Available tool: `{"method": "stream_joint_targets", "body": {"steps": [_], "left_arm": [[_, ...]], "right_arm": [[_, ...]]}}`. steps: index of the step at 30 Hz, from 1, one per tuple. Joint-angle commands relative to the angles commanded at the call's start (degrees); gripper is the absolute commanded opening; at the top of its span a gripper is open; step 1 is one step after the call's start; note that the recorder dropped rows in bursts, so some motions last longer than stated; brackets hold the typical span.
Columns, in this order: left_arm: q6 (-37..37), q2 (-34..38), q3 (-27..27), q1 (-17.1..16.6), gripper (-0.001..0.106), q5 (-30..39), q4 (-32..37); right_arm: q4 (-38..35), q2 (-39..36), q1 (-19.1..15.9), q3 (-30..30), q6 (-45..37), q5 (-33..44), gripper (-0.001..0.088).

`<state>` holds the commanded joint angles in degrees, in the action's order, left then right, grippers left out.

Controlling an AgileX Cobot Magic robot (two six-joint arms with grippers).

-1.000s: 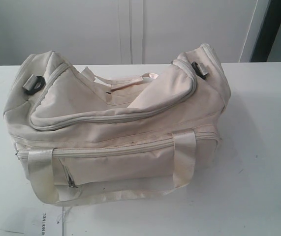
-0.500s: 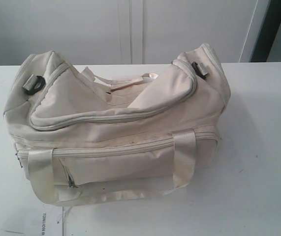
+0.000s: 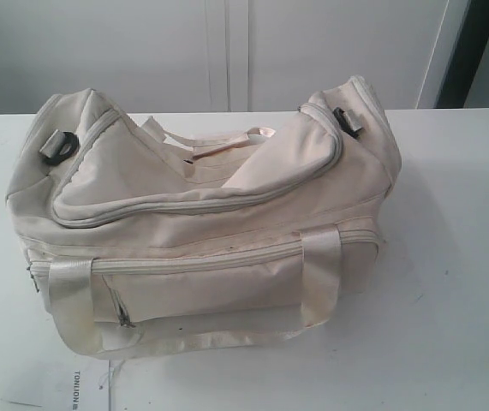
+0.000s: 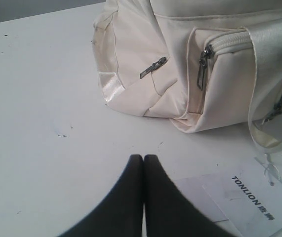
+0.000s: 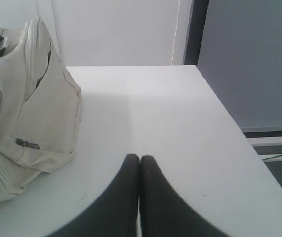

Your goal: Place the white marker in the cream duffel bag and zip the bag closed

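Observation:
The cream duffel bag (image 3: 201,223) sits in the middle of the white table (image 3: 450,282), its top flap lying loosely over the opening and the handles slack. One end of the bag (image 4: 180,64) with its zip pulls fills the far part of the left wrist view; the other end of the bag (image 5: 27,103) shows in the right wrist view. My left gripper (image 4: 143,158) is shut and empty, well above the table short of the bag. My right gripper (image 5: 140,158) is likewise shut on nothing beside the bag. The white marker is out of view. Neither arm shows in the exterior view.
A white paper tag (image 4: 259,202) printed TONLION lies on the table by the bag's front corner, also seen as a tag (image 3: 77,390) at the lower left. The table's edge (image 5: 229,113) runs along the right gripper's side, with a grey wall beyond.

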<state>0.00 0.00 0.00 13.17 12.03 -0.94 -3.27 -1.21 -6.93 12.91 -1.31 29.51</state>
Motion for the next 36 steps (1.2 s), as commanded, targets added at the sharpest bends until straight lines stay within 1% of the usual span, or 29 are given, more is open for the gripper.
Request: {"method": "stream_joint_targets", "body": {"steps": [4,7,11,13,16,20,22,26,29,36], "left_arm": [[0.00,0.00,0.00,0.00,0.000,0.00,0.00],[0.00,0.00,0.00,0.00,0.000,0.00,0.00],[0.00,0.00,0.00,0.00,0.000,0.00,0.00],[0.00,0.00,0.00,0.00,0.000,0.00,0.00],[0.00,0.00,0.00,0.00,0.000,0.00,0.00],[0.00,0.00,0.00,0.00,0.000,0.00,0.00],[0.00,0.00,0.00,0.00,0.000,0.00,0.00],[0.00,0.00,0.00,0.00,0.000,0.00,0.00],[0.00,0.00,0.00,0.00,0.000,0.00,0.00],[0.00,0.00,0.00,0.00,0.000,0.00,0.00]], "right_arm": [[0.10,0.00,0.00,-2.34,0.00,-1.03,0.0000],[0.22,0.00,0.00,-3.97,0.00,-4.75,0.0000],[0.22,0.00,0.00,-5.73,0.00,-5.31,0.0000],[1.06,0.00,0.00,-7.07,0.00,-6.30,0.0000],[1.77,0.00,0.00,-10.02,0.00,-10.02,0.0000],[1.77,0.00,0.00,-12.64,0.10,-11.38,0.0000],[1.77,0.00,0.00,-12.91,0.10,-13.21,0.0000],[3.71,0.00,0.00,-12.91,0.10,-13.13,0.0000],[3.70,1.14,0.00,-12.91,0.10,-11.08,0.0000],[3.70,1.21,0.25,-12.91,0.10,-10.76,0.0000]]}}
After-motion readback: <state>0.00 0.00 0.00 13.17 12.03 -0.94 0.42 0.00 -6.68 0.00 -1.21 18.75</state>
